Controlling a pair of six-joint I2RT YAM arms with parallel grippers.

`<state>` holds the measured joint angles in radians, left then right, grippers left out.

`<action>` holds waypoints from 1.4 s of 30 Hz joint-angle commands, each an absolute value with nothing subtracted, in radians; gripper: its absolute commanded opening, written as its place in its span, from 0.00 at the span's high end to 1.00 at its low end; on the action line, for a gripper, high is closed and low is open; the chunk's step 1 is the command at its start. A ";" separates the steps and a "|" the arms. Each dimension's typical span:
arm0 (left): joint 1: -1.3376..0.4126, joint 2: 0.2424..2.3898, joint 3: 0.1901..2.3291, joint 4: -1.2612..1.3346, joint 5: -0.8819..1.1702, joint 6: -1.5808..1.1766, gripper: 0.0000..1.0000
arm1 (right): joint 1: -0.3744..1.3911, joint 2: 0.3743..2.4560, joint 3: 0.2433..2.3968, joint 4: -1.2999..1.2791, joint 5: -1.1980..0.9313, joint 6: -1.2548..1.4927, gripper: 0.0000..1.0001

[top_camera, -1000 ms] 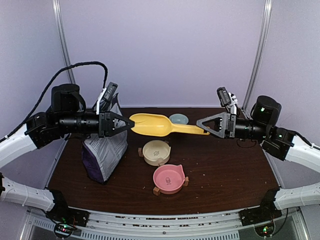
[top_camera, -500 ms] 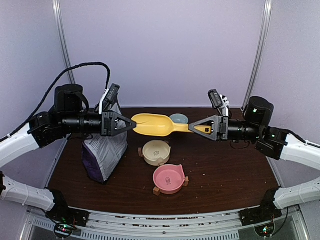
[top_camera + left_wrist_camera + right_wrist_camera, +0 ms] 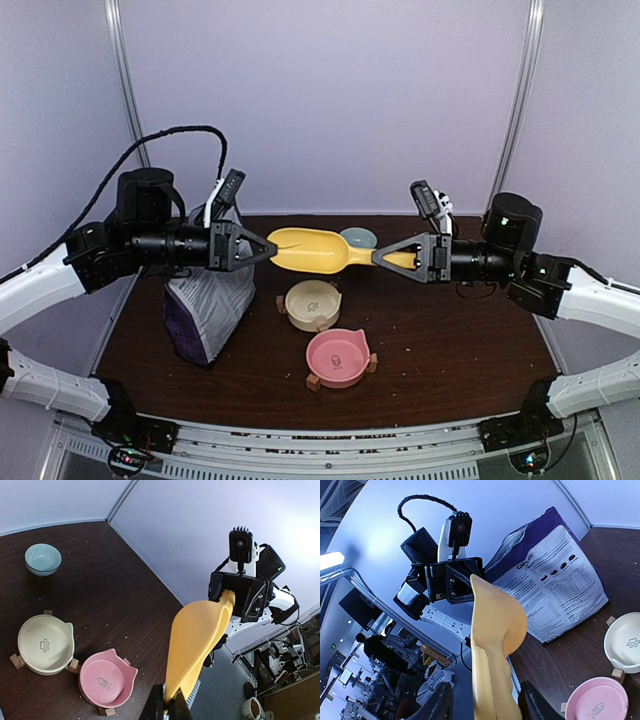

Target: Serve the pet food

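Pet food: none visible; you should judge it inside bag (image 3: pixel 205 305) at left edge of tabletop (image 3: pixel 450 330). Expect loose, light, hard pellets that roll and spill. Lift them by scoop, not by pinching.
Yellow scoop (image 3: pixel 305 250) in air, looks empty. Left fingers (image 3: pixel 156 707) pinch its front lip. Right fingers (image 3: pixel 444 705) spread astride handle, not clamped.
Bag mouth hidden behind left arm. Specks on tabletop too small to name.

Paw print (image 3: pixel 44 645) on cream bowl (image 3: pixel 30 639); fish outline (image 3: pixel 104 682) on pink bowl (image 3: pixel 114 666).
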<state>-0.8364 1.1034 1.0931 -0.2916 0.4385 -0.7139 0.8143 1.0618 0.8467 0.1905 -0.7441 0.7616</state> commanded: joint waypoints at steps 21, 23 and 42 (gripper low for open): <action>-0.767 1.078 1.197 -0.354 0.411 -0.697 0.41 | 0.827 1.055 0.864 0.253 -0.677 0.760 0.87; -0.750 1.059 1.245 -0.412 0.383 -0.652 0.31 | 0.827 1.045 0.878 0.206 -0.646 0.737 0.88; -0.670 1.207 1.595 -1.092 -0.230 -0.315 0.18 | 0.829 0.969 0.902 -0.083 -0.436 0.580 0.87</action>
<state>-0.6857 1.1442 1.5826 -0.9749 -0.1204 -0.3912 0.8219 0.9974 0.8803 -0.0582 -0.4831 0.6144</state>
